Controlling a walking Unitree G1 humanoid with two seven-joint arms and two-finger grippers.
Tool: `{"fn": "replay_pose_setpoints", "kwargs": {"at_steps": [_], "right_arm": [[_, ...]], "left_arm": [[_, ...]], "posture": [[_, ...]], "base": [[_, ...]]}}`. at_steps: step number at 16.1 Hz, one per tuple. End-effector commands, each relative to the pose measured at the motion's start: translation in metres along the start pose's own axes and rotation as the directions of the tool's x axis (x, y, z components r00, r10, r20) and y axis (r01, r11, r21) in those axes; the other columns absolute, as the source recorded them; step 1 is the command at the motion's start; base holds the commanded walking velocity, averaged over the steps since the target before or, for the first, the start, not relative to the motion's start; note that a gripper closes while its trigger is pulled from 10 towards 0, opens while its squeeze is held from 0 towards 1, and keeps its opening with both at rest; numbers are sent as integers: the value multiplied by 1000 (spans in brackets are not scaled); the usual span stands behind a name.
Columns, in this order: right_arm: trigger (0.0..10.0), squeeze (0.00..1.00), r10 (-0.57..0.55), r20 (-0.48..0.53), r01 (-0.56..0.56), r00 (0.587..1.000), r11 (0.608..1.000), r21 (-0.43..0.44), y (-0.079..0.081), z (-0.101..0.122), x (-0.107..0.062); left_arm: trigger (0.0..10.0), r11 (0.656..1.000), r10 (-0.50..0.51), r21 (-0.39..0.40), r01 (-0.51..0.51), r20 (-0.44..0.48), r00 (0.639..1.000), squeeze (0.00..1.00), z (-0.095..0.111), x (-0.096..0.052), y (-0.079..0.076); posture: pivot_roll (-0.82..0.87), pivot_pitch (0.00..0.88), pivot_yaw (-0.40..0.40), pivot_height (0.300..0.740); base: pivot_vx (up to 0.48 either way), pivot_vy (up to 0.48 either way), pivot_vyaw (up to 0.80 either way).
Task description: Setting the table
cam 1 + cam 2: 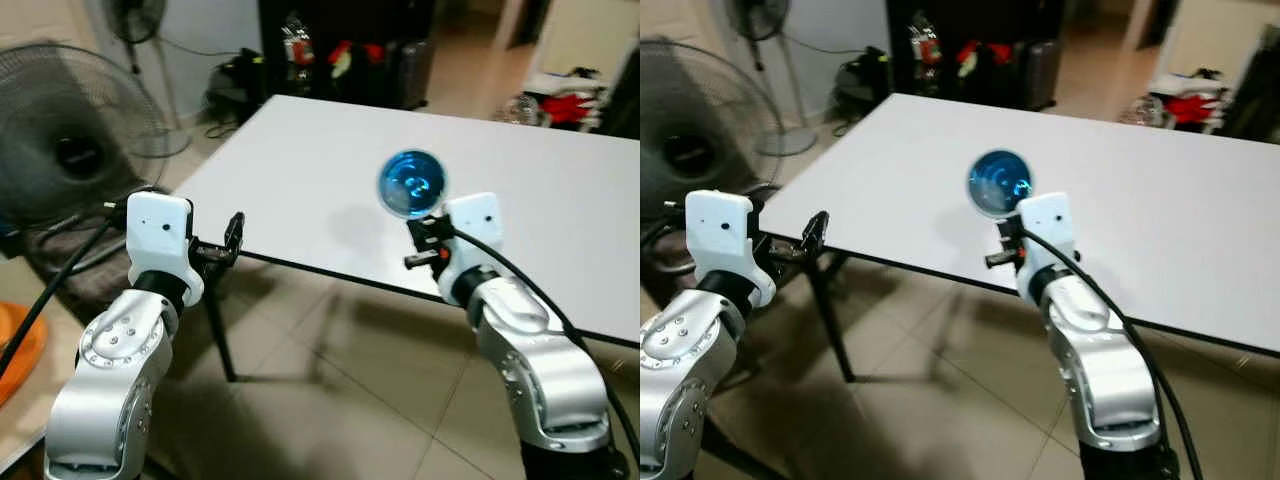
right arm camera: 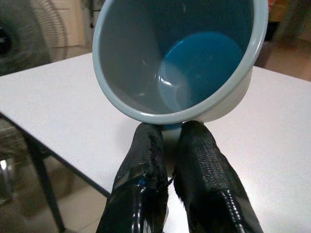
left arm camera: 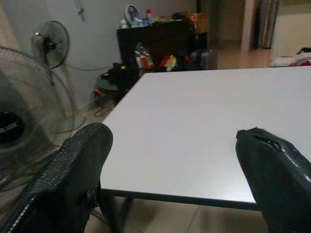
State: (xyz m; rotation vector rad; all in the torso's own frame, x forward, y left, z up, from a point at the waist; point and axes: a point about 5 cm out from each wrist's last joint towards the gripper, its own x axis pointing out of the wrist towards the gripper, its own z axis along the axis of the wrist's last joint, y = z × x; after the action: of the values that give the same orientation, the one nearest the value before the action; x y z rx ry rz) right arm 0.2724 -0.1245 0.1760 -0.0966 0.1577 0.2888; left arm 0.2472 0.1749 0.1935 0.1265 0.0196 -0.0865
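Pinching blue cup handle, right gripper (image 2: 167,141) over white table (image 1: 300,170), left gripper (image 3: 175,160) spread, empty, no legible writing

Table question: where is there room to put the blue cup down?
Nearly anywhere. The white table is bare from its near black edge to the far edge by the dark cabinet. The blue cup is pinched by its handle in the right end effector, above the near part of the table. The left end effector is open, off the near left corner beside the fan. The floor behind looks cluttered.
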Motion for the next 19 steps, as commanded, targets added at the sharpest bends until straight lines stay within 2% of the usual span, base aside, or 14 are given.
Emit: {"fn": "replay_pose_setpoints", "kwargs": {"at_steps": [1, 4, 13, 19], "right_arm": [[10000, 0, 10, 17, -10, 1000, 1000, 2, 2, 6, 1], [10000, 0, -1, 14, 1, 1000, 1000, 6, 0, 6, 1], [10000, 0, 48, 14, -48, 999, 999, 8, 6, 9, 6], [10000, 0, 86, 7, -86, 996, 996, -6, 10, 12, 9]], "left_arm": [[10000, 1000, 2, 4, -2, 8, 1000, 0, 3, 1, 2], [10000, 1000, -4, 2, 4, 8, 1000, 0, 3, 2, 1], [10000, 1000, -8, 13, 8, -7, 1000, 0, 0, -4, 1], [10000, 999, -23, 44, 24, -7, 1000, 0, 1, -6, 2]], "posture": [[-54, 26, 1, 740], [-55, 28, 2, 740], [-34, 33, -13, 740], [-23, 35, -8, 740]], "base": [[435, 0, -788], [431, 0, -788], [413, 0, 0], [0, 0, 0]]}}
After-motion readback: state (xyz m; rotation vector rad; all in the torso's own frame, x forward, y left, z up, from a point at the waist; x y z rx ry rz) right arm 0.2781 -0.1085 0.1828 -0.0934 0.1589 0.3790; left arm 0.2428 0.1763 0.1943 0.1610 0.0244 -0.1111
